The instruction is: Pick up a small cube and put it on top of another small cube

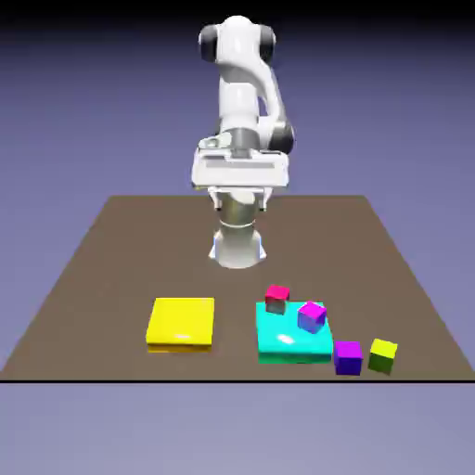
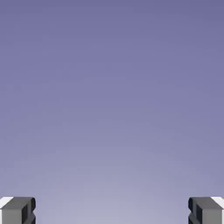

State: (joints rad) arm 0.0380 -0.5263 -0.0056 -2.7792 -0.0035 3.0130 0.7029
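Across the brown table (image 1: pixel 111 260), toward its near edge, the objects sit in two groups. At the exterior view's left lies a flat yellow slab (image 1: pixel 181 322), square, glossy on top, alone and well apart from the rest. To its right lies a flat cyan slab (image 1: pixel 288 341) of similar shape, also with a sheen. Two cubes rest on the cyan slab: a red-pink cube (image 1: pixel 276 298) at its far edge, and a lighter magenta cube (image 1: pixel 312 316) with bluish sides near its right side, turned slightly askew. The two are near each other but apart.

The small cube (image 1: pixel 349 356), deep purple with a brighter violet top and dark sides, stands on the table just beside the cyan slab's near right corner. A yellow-green cube (image 1: pixel 382 354) stands just to its right, close but not touching. All cubes are plain, hard-edged and matte. The red-pink and magenta cubes on the slab stand between the robot and the small cube.

The white arm is folded upright at the far side of the table, its gripper (image 1: pixel 239 199) high above the surface and well away from every object. In the hand view the two grey fingertips (image 2: pixel 17 210) sit at opposite bottom corners, spread wide, with only blue-violet backdrop between them. The gripper is released and holds nothing.
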